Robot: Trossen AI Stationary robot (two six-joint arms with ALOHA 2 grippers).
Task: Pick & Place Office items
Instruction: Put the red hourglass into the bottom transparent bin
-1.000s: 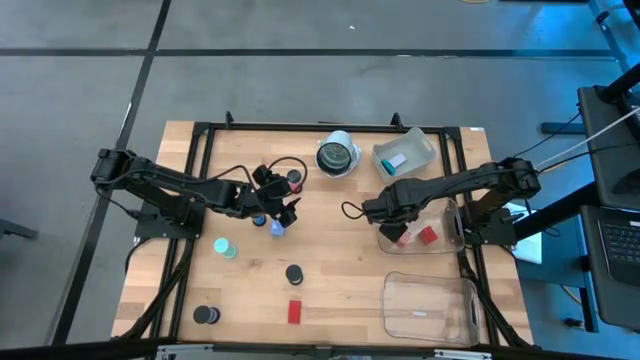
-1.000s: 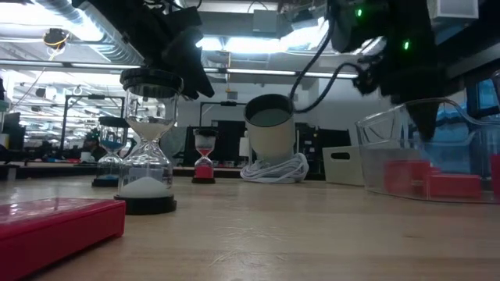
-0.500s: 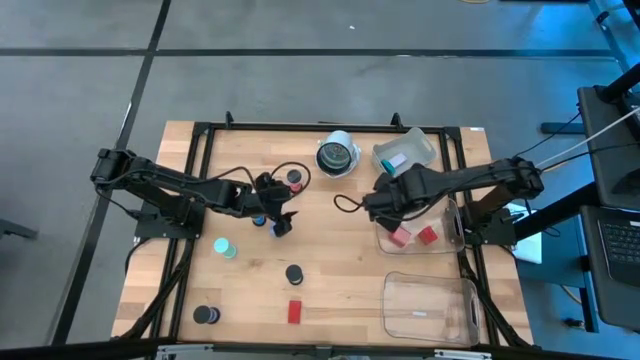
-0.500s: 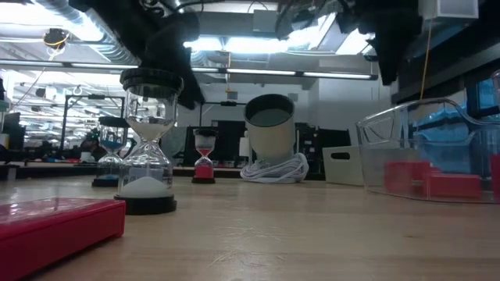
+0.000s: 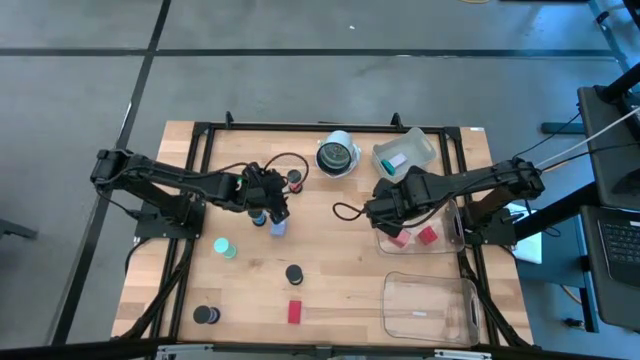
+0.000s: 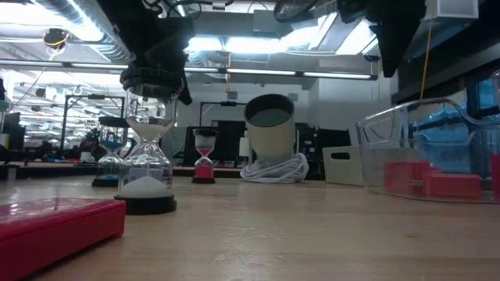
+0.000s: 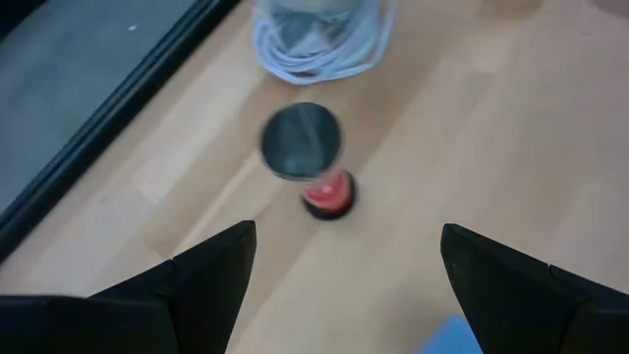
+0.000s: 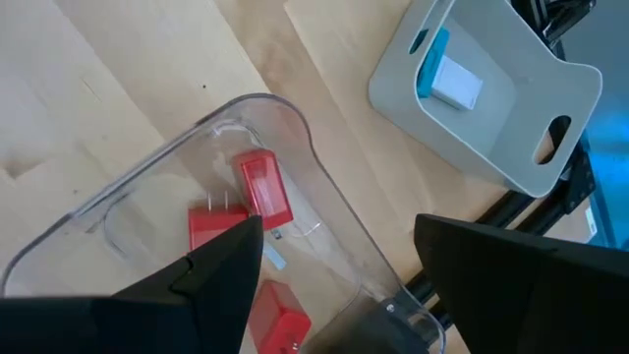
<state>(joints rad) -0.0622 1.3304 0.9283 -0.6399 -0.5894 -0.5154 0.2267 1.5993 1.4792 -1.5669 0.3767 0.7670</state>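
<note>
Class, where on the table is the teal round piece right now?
In the high view, the teal round piece sits on the table's left half, below the left claw and up-left of a black disc.

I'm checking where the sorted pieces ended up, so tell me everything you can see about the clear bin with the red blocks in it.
The clear bin is a see-through plastic tub with rounded corners and a curved rim. It sits flat on the wooden table near its right edge, below the grey tray. Inside lie red blocks; three show in the right wrist view, one with metal prongs, plus a small pale scrap. The right gripper hangs over its left end, touching nothing visible.
</note>
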